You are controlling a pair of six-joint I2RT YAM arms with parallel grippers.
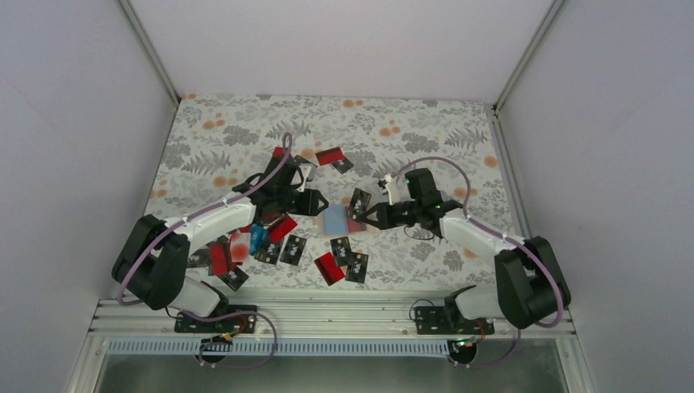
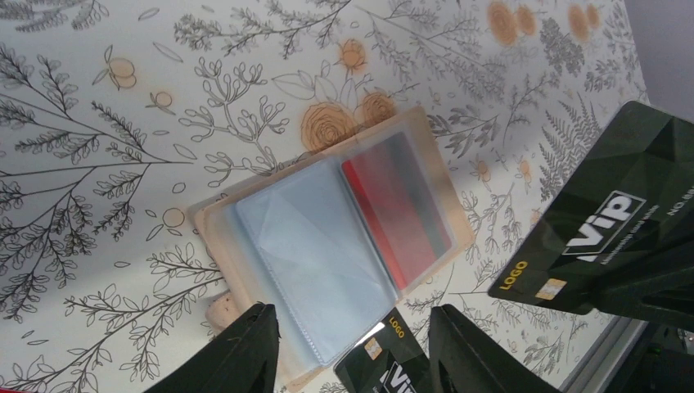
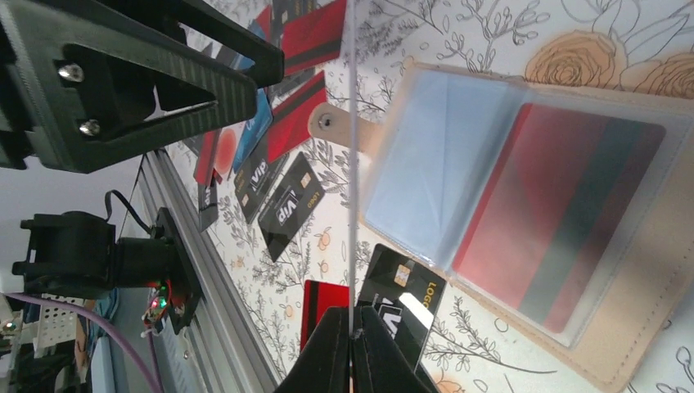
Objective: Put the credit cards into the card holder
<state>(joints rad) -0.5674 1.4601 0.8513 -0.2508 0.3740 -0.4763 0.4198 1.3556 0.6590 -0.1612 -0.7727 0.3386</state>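
Observation:
The card holder [image 1: 337,219] lies open on the floral table, grey-blue pockets up, with a red card [image 2: 398,214] in its right pocket. My left gripper [image 1: 321,205] is open and empty at the holder's left edge; in the left wrist view its fingers [image 2: 245,354] straddle the holder [image 2: 315,246]. My right gripper [image 1: 368,211] is shut on a black card [image 1: 358,201], held face up above the holder's right side. That card shows as a thin line in the right wrist view [image 3: 350,164] and as a black VIP card in the left wrist view [image 2: 610,225].
Loose cards lie around the holder: a red [image 1: 330,268] and black ones [image 1: 356,266] in front, a red [image 1: 330,155] behind, and several red, black and blue ones [image 1: 258,239] to the left under my left arm. A metal rail [image 1: 327,304] runs along the near edge.

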